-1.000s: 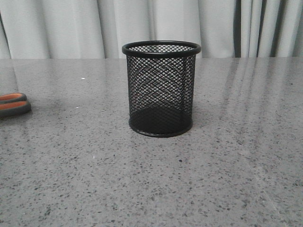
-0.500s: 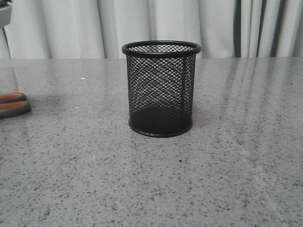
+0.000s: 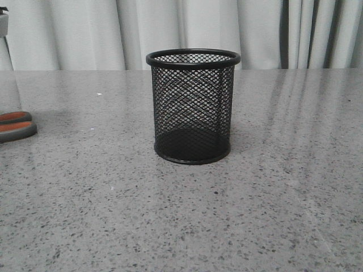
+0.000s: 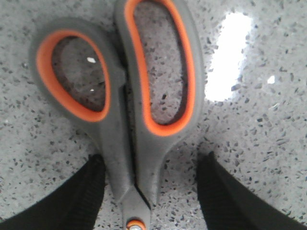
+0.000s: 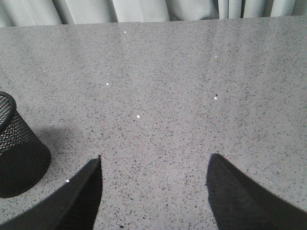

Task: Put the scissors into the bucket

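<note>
**Scissors flat on table, left fingers astride them; mesh cup empty at centre**

Left wrist view, nearest: the grey scissors with orange-lined looped handles lie flat on the speckled grey stone-look table. Two loops, one rounder, one long and narrow, meet at an orange-ringed pivot at bottom centre of the frame; blades out of view. The left gripper is spread wide, a black textured finger either side of the handle shanks, with table showing between the right-hand finger and the scissors. It holds nothing. This close detail appears in no other view.

Right wrist view: the right gripper is also wide apart and empty, its two dark fingers over bare table. The black wire-mesh cylindrical bucket sits at lower left of that frame, cut by the edge.

Front view: only the handle ends of the scissors show, at the left edge mid-height, well apart from the bucket. The bucket stands upright at frame centre, diamond mesh wall, solid rolled rim, solid base ring, nothing inside. Table surface is glossy with pale reflections. Farthest back, pleated light-grey curtains run across the top.
</note>
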You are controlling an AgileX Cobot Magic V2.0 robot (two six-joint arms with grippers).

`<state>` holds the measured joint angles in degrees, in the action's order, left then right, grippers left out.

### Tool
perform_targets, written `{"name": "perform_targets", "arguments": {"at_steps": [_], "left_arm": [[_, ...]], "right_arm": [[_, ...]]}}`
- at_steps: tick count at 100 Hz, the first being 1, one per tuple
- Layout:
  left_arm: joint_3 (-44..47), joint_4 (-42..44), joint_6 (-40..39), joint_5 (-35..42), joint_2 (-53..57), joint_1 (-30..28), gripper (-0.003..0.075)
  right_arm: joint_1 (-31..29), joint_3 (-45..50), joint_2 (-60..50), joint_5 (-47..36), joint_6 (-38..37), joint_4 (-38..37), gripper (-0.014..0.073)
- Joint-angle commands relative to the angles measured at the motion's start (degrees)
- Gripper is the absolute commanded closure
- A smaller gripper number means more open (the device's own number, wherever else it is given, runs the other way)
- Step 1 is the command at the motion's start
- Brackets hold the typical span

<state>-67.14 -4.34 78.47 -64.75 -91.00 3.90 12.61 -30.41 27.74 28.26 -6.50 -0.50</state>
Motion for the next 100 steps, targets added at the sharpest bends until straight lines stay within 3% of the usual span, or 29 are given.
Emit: {"name": "perform_targets", "arguments": {"at_steps": [1,31,60,69,87,100], "left_arm": [[-1.65,-1.11,0.27,0.76,1.21,-0.07,0.0328],[-1.65,-2.02,0.27,1.06,-1.18,-0.07,0.0347],[-1.65,-2.28,0.17,-1.18,-1.19,0.04,0.0645],[-1.65,-2.43,-0.04,-1.53,-0.11,0.04,0.0689],[-1.65,-4.23,-0.28,-0.11,6.85,0.04,0.0699],[-1.65,-8.83,-0.28,4.26,14.69,1.01,0.0699]], "right_arm": [[0.25,-2.08,0.64,-3.46,0.41,-0.81,0.0173],[0.25,-2.08,0.64,-3.24,0.41,-0.81,0.0173],[0.25,-2.08,0.64,-3.96,0.41,-0.81,0.0173],[0.25,-2.08,0.64,-4.07,0.41,-0.81,0.0173],[1.63,-2.08,0.64,-5.08,2.21,2.32,0.0173],[6.21,-2.08,0.64,-8.57,6.9,10.71,0.0173]]}}
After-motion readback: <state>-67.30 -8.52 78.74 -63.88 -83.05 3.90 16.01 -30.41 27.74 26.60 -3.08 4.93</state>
